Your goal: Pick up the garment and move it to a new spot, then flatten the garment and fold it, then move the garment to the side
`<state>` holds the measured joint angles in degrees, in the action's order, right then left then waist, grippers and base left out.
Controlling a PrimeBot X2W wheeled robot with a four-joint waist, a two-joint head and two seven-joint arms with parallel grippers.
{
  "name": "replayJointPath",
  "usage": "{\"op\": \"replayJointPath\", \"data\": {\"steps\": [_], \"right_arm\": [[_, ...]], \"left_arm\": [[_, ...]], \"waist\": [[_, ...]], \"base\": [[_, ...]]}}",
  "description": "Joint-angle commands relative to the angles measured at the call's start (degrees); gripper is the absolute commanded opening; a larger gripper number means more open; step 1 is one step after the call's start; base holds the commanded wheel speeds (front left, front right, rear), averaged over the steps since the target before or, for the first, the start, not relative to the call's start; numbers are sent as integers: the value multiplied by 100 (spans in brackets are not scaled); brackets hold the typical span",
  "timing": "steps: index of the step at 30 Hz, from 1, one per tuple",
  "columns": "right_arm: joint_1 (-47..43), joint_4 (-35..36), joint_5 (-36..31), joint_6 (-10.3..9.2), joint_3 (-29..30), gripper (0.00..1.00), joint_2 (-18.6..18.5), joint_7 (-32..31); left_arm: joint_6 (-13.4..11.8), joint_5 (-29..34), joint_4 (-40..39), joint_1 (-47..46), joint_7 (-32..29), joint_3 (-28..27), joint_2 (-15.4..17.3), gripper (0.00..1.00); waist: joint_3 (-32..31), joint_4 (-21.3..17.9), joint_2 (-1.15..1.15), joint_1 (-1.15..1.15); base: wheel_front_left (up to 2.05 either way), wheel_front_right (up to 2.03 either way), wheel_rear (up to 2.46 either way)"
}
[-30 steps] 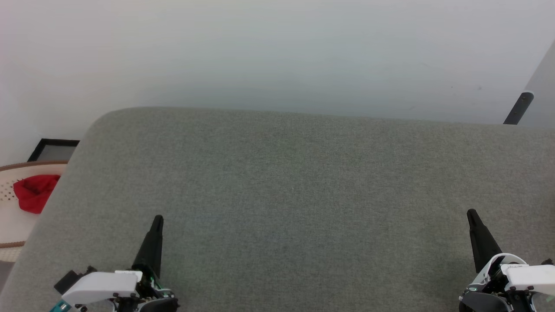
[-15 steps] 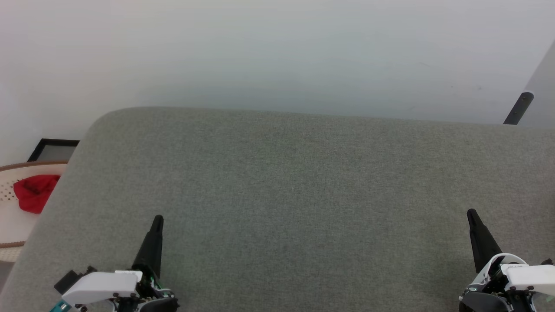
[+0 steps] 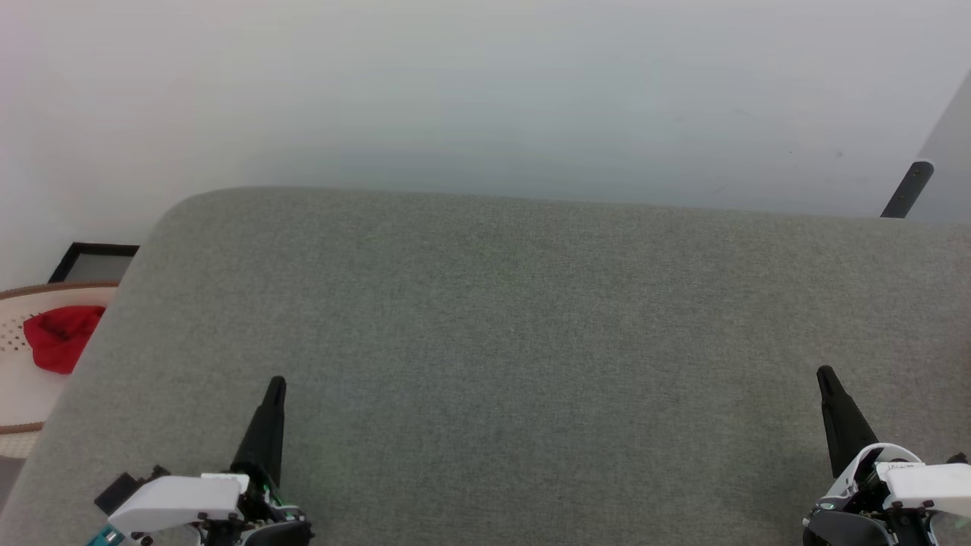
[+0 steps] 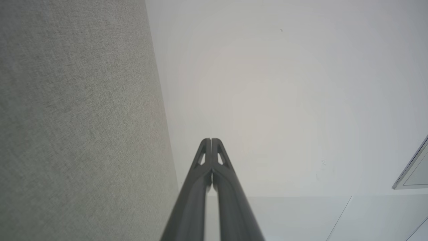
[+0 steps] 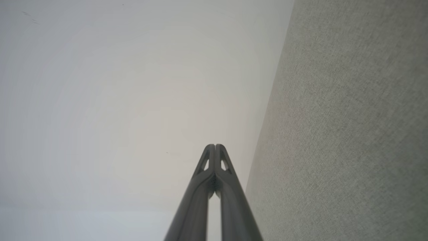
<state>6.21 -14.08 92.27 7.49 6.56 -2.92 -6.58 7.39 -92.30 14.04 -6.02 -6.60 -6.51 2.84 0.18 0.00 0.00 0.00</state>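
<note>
The left hand [image 3: 274,388] and right hand [image 3: 824,377] hover closed and empty over the table's [image 3: 501,303] near edge, probably parked wide to keep the work area free. A bunched red cloth [image 3: 57,336] in the basket [image 3: 15,379] left of the table may be the garment; unconfirmed.

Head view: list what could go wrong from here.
1. The red cloth lies in a basket beyond the cushion's left edge, partly hidden. No white trim shows, so it may be the wrong piece.
2. The left gripper and right gripper sit with fingers shut; unopened, they would only push cloth.
</note>
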Motion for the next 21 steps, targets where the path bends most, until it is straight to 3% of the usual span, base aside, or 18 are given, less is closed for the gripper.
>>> {"op": "replayJointPath", "data": {"steps": [1, 21], "right_arm": [[17, 10, 28, 0, 0, 0, 16, -5], [17, 11, 28, 0, -1, 0, 16, -4]], "left_arm": [[19, -21, 5, -48, -8, -10, -2, 0], [19, -21, 5, -48, -8, -9, -2, 0]], "waist": [[0, 0, 0, 0], [0, 0, 0, 0]], "base": [[0, 0, 0], [0, 0, 0]]}}
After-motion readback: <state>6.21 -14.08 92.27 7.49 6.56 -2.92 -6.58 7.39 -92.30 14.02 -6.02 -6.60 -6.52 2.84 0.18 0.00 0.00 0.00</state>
